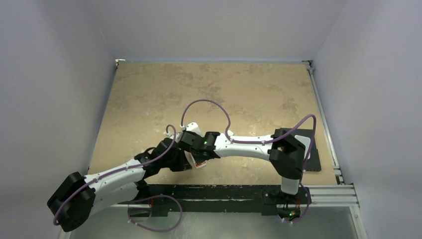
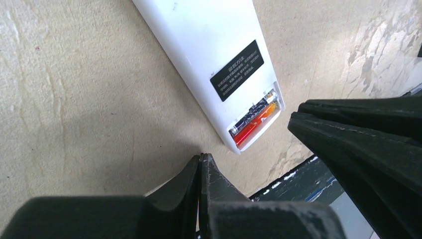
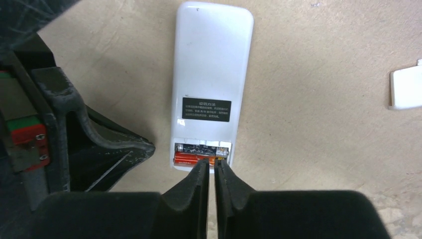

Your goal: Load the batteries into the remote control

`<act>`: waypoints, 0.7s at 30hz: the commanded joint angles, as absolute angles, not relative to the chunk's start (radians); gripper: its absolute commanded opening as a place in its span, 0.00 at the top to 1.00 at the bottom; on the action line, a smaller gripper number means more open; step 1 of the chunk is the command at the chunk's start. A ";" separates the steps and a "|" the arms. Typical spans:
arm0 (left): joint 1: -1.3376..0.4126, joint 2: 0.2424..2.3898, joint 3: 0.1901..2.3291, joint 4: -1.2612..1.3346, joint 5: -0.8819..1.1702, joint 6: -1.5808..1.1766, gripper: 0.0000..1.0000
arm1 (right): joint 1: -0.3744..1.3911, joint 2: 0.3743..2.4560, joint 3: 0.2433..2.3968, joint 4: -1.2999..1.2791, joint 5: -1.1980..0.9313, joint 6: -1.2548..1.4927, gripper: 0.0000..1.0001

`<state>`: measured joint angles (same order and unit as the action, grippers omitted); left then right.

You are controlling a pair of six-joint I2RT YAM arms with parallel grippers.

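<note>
Remote control (image 3: 214, 64), white back: black label (image 3: 206, 109) bearing white Chinese print, too small to read. Batteries (image 3: 186, 160): lettering illegible.

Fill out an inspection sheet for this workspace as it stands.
Surface: tan mottled table; no spills seen.
Job's things: remote control lies back up with its bay open; batteries sit side by side in the bay.
Clutter: small white plastic piece lies apart from the remote; black mat at the table's right edge.
Grippers: left pincer shut, just short of the remote's open end; right pincer shut, tips over the batteries, contact cannot be told.
Cables: purple cables loop above both arms; none lies on the remote.
Surroundings: pale walls on three sides; metal rail along the near edge.
</note>
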<state>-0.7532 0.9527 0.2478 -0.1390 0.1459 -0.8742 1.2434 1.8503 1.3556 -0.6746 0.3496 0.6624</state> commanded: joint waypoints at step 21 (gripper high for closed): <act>-0.757 0.940 0.295 -0.179 0.105 -0.848 1.00 | 1.246 1.870 1.286 -0.566 0.321 0.664 0.98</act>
<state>-0.7540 0.9524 0.2646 -0.1772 0.1215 -0.8703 1.2434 1.8633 1.3014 -0.5968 0.3195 0.6617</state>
